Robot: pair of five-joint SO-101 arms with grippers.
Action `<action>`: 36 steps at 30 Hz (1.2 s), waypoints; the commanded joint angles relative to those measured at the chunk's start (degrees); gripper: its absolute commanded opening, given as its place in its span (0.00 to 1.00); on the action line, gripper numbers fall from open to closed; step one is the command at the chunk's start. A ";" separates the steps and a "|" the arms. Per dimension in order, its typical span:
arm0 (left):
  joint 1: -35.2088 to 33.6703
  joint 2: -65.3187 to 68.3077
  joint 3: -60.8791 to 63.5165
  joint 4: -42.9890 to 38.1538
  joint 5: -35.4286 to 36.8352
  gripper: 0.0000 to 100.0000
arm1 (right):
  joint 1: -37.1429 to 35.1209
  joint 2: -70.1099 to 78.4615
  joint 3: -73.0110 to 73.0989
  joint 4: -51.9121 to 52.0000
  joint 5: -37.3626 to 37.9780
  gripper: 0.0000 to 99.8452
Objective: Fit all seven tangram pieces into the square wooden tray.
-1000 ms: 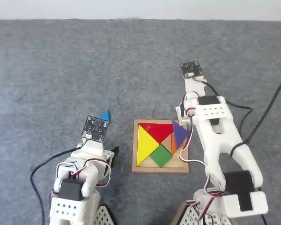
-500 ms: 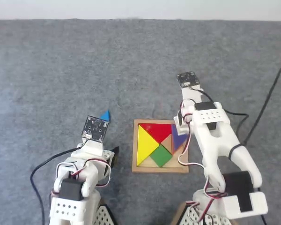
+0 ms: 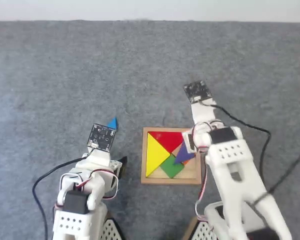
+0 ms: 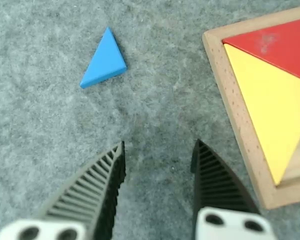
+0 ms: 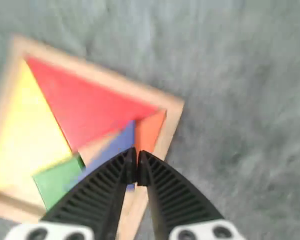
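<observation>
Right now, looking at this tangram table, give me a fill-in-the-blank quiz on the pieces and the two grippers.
1. The loose triangle on the carpet, outside the wooden tray, is ____.
2. The left gripper holds nothing; its jaws are ____.
3. The tangram piece in the shut right gripper is ____.
4. The large triangle beside the red triangle in the tray is ____.

Missing words: blue; open; purple; yellow.

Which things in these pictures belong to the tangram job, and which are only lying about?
Belong to the job: square wooden tray; large red triangle; large yellow triangle; green square; small orange triangle; purple piece in the right gripper; blue triangle outside the tray.
Only lying about: black cables by the arms; grey carpet.
</observation>
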 commanded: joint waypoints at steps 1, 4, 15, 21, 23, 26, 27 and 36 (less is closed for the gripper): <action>0.26 -0.44 -0.40 -0.26 -0.09 0.21 | -0.31 -4.35 -1.32 -4.53 2.11 0.01; 0.26 -0.44 -0.40 -0.26 -0.09 0.21 | -0.31 2.24 -3.60 -6.73 2.90 0.01; 0.26 -0.44 -0.40 -0.26 -0.09 0.21 | -2.51 22.99 -14.68 -7.34 2.20 0.01; 0.26 -0.44 -0.40 -0.26 -0.09 0.21 | -5.41 22.73 -12.92 -8.31 2.29 0.01; 0.26 -0.44 -0.40 -0.26 -0.09 0.21 | -5.93 22.73 -11.96 -8.22 2.46 0.01; 0.26 -0.44 -0.40 -0.26 -0.09 0.21 | -5.85 22.29 -10.37 -8.13 2.55 0.01; 0.26 -0.44 -0.40 -0.26 -0.09 0.21 | -5.76 22.29 -9.93 -7.96 2.64 0.01; 0.26 -0.44 -0.40 -0.26 -0.09 0.21 | -5.76 22.29 -8.44 -2.42 2.81 0.01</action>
